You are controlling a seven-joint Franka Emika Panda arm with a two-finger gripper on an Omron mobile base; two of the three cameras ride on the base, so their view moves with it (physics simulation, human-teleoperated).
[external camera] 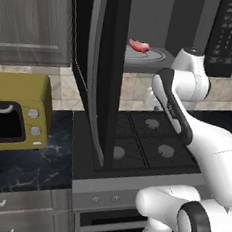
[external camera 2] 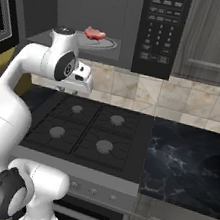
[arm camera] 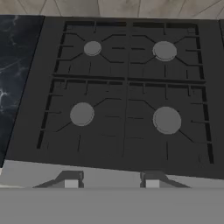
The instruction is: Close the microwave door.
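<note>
While the microwave door (external camera: 99,71) stands swung wide open, left base view shows it edge-on, hanging out over the left part of the stove (external camera: 140,140). Microwave (external camera: 161,27) cavity open behind it; a small red food item (external camera: 139,45) sits on the round turntable (external camera: 146,54). Keypad strip (external camera: 228,33) at the microwave's right end. Yellow toaster oven (external camera: 19,111) on the dark marble counter (external camera: 28,165), left of the stove, against the tiled wall. White arm rises from lower right, elbow over the stove's right side, between the camera and the cavity.

Right base view: microwave over the stove's back edge, red item on the turntable, keypad right of the cavity. Door's inner face at the top left corner. Wood cabinet (external camera 2: 217,41) right of the microwave; marble counter right of the stove. Arm's wrist hangs over the stove's front part.

Hand view: looks straight down on the stove's four burners, counter along the left edge. Gripper (arm camera: 111,183) over the stove's front edge, fingertips (arm camera: 71,182) spread well apart, holding nothing.
</note>
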